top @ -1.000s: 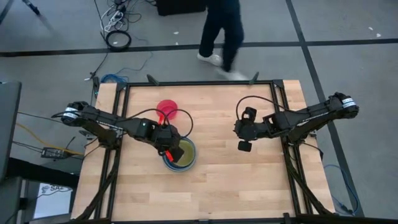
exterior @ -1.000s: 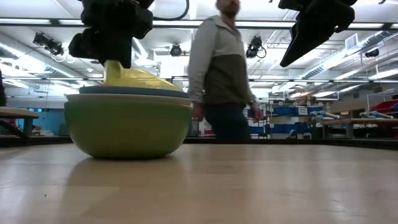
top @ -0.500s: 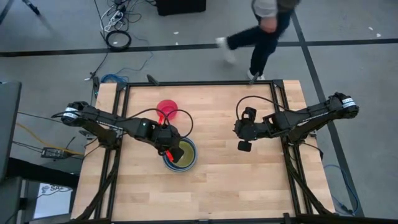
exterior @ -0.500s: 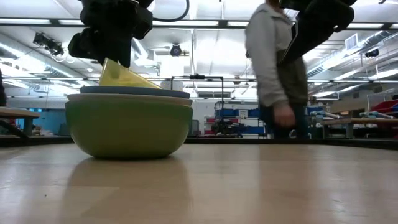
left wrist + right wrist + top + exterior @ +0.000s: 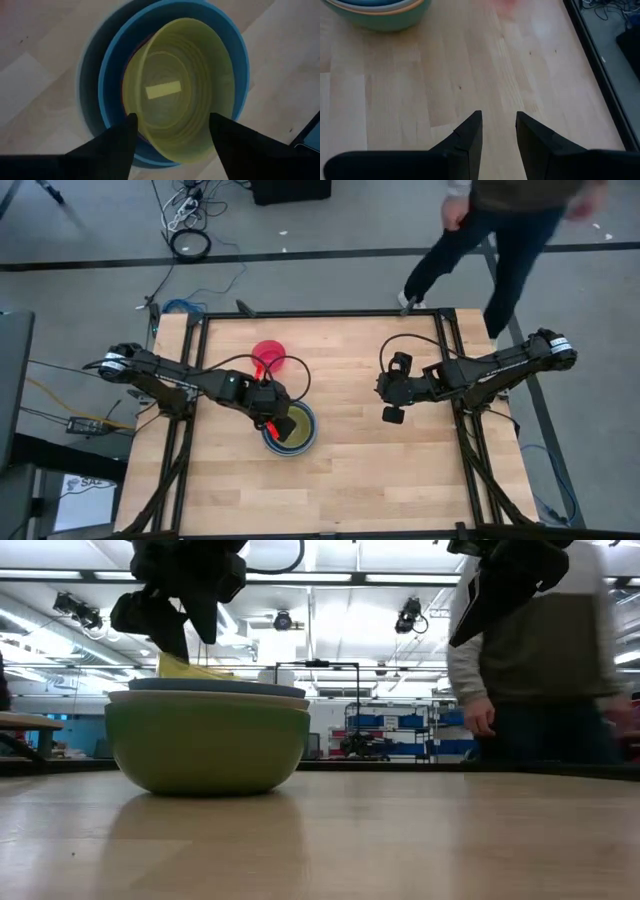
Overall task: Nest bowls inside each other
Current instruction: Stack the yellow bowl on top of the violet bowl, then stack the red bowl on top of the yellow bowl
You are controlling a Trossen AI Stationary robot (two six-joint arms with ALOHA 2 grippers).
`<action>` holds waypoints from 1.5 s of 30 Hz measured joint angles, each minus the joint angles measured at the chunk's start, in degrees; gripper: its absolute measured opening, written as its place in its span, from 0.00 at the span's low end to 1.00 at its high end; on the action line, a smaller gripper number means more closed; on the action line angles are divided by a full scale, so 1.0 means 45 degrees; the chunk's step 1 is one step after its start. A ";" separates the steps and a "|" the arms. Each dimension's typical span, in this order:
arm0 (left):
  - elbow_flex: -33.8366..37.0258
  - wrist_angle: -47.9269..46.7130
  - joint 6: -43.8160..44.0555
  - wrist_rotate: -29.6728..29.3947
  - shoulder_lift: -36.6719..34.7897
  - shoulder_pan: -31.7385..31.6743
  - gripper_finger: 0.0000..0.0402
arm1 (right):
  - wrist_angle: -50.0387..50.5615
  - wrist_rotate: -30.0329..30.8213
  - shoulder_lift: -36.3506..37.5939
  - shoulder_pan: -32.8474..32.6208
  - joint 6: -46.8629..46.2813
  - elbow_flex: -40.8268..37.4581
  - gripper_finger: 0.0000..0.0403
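The left hand [image 5: 272, 423] hangs directly over the stack of bowls near the middle of the desk [image 5: 400, 470], on the stack's nine-o'clock edge as seen from above. Its fingers [image 5: 112, 145] stand apart, one on each side of the yellow bowl's [image 5: 180, 90] near rim, and the bowl sits free between them, not gripped. The yellow bowl rests tilted inside the blue bowl [image 5: 107, 75], so that one edge of it rises above the blue rim in the low view. The blue bowl lies in a pale rimmed bowl, and all of them sit in the green bowl [image 5: 205, 745], which stands flat on the wood.

The pink-red bowl [image 5: 269, 357] stands alone at about eleven o'clock from the stack, near it but not touching.

The right hand [image 5: 391, 402] waits in the air at three o'clock from the stack, well apart from it. Its fingers [image 5: 467, 137] are partly spread with only a narrow gap, and they hold nothing.

Beyond the far edge of the desk, at about one o'clock, a person [image 5: 510, 220] in dark trousers and a grey top walks across the floor.
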State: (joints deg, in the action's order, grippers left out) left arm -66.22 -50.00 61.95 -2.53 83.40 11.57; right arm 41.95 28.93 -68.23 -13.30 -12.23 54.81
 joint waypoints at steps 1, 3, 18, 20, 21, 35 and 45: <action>0.0000 0.0019 0.0007 0.0008 0.0000 0.0000 0.64 | 0.0000 0.0000 0.0000 0.0000 0.0001 0.0000 0.26; 0.0000 0.0121 0.0036 0.0201 0.0000 0.0000 0.66 | 0.0000 0.0000 0.0000 0.0000 -0.0003 0.0000 0.26; -0.0010 0.0850 0.0425 0.1740 0.0000 0.0000 0.66 | -0.0073 0.0000 0.0000 0.0000 0.0088 0.0000 0.26; -0.0010 0.0866 0.0461 0.1741 -0.0029 0.0000 0.66 | -0.0083 0.0000 0.0000 -0.0002 0.0088 0.0000 0.26; -0.0010 0.0866 0.0453 0.1741 -0.0046 -0.0002 0.66 | -0.0097 0.0000 0.0000 0.0003 0.0088 0.0000 0.26; -0.0010 0.0578 0.0709 0.1647 -0.0058 -0.0049 0.66 | -0.1984 -0.0005 -0.0005 0.0414 0.0989 0.0000 0.26; -0.0010 0.0653 0.0533 0.0125 -0.0058 -0.0065 0.66 | -0.6753 -0.1664 -0.0015 0.2208 0.2393 0.0005 0.26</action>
State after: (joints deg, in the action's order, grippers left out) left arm -66.26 -47.07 64.35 -1.97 83.13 11.28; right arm 11.57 21.44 -68.29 -3.36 -1.46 54.83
